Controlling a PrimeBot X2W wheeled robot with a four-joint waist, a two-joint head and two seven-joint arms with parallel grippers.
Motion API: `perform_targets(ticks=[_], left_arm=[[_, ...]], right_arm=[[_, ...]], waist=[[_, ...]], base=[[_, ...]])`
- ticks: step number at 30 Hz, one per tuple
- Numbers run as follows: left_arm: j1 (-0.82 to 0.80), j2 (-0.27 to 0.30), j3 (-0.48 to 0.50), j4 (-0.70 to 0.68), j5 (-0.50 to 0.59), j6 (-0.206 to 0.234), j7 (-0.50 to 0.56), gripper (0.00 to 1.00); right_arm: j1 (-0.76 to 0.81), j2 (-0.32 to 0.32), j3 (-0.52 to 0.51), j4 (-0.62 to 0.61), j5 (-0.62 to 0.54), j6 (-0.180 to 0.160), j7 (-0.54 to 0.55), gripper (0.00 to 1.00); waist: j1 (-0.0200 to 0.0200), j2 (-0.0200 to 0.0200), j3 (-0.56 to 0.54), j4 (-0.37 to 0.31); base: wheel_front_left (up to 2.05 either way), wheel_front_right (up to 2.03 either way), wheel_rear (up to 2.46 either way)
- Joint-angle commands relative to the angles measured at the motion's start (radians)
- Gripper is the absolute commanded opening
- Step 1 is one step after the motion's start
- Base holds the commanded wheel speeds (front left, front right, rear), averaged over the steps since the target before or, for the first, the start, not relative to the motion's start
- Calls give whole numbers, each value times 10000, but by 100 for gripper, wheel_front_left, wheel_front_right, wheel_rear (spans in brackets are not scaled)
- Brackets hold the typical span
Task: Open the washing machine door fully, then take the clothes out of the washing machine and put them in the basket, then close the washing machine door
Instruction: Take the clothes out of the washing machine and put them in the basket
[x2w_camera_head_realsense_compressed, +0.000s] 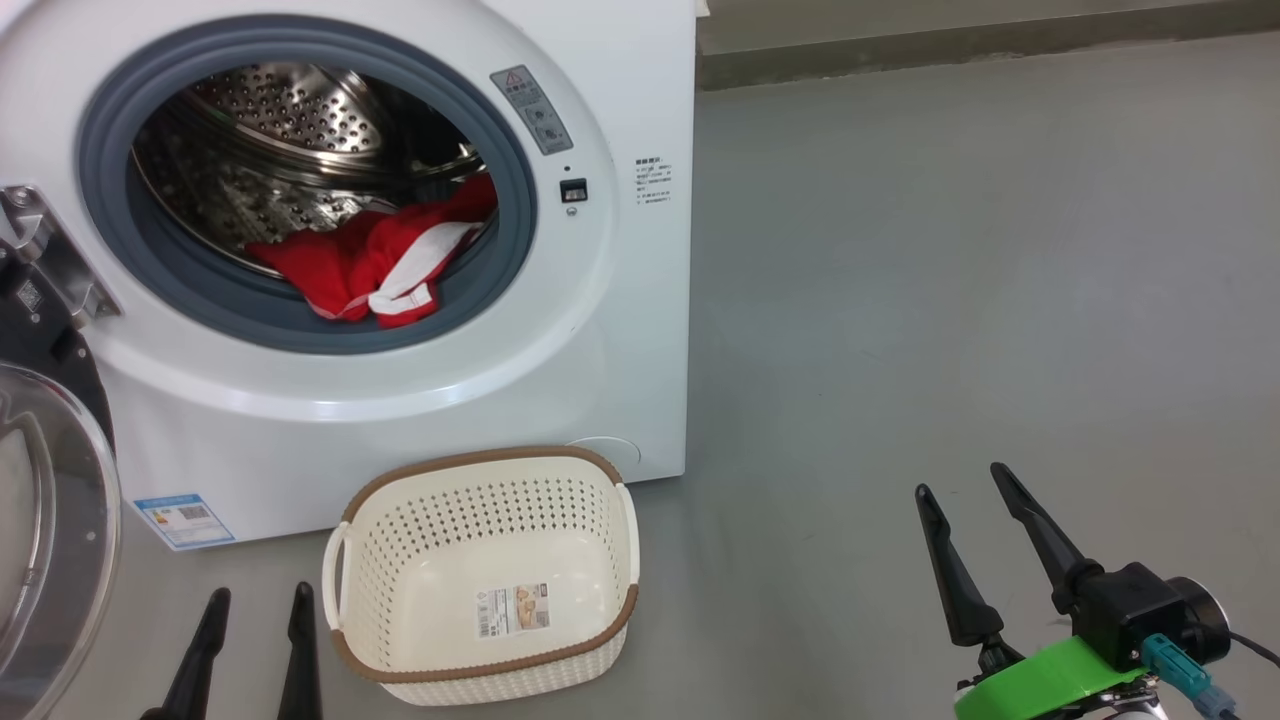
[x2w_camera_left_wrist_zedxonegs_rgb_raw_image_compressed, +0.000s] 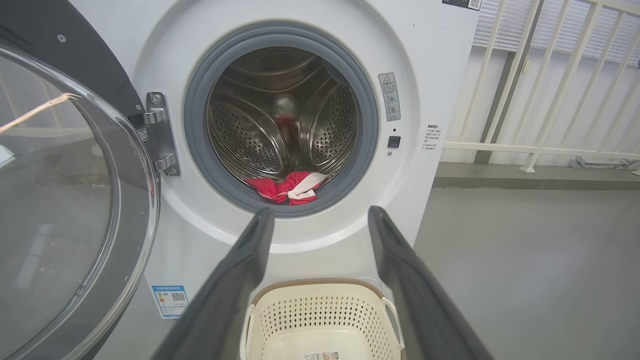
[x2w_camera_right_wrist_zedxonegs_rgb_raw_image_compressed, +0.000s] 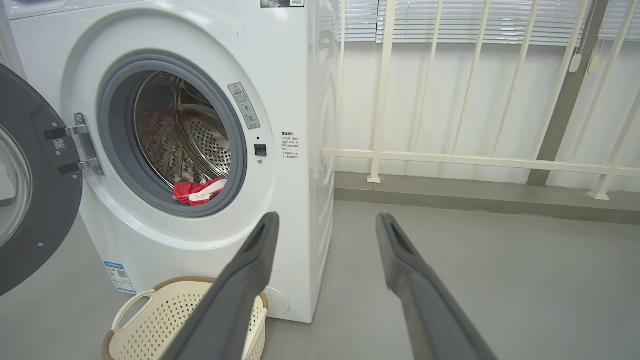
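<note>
Red clothes (x2w_camera_head_realsense_compressed: 375, 265) lie at the front lip of the drum (x2w_camera_head_realsense_compressed: 290, 110) in the washer (x2w_camera_head_realsense_compressed: 620, 330), whose door (x2w_camera_head_realsense_compressed: 50, 520) stands swung open at left. We see the empty basket (x2w_camera_head_realsense_compressed: 480, 575) on the floor (x2w_camera_head_realsense_compressed: 900, 300) just before it; left gripper (x2w_camera_head_realsense_compressed: 260, 593) and right gripper (x2w_camera_head_realsense_compressed: 960, 480) have fingers spread, holding nothing.

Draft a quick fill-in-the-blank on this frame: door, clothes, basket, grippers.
1. In the head view, the washing machine door hangs open on the ____ side of the washing machine.
2. The clothes lie in the machine's ____.
3. The basket is ____ of clothes.
4. The left gripper and the right gripper both stand ____, holding nothing.

Missing words: left; drum; empty; open.
</note>
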Motion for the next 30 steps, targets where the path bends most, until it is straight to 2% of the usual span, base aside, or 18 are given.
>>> perform_targets(ticks=[1, 9, 21, 30], left_arm=[[-153, 51, 355, -299, 145, 25, -121, 100], [-207, -15, 376, -272, 156, 60, -121, 100], [-225, -144, 465, -623, 24, 58, -122, 100], [-189, -196, 338, -482, 120, 197, -122, 100]], right_arm=[[-160, -12, 244, -246, -105, 44, -63, 100], [-252, -12, 299, -159, -74, 44, -63, 100], [-327, -12, 486, -25, -59, 44, -63, 100], [-352, -12, 490, -72, -78, 44, -63, 100]], waist=[[0, -1, 13, 12], [0, -1, 43, 71], [0, -1, 91, 114], [0, -1, 128, 142]], base=[[36, -36, 0], [98, -98, 0], [179, -179, 0], [65, -65, 0]])
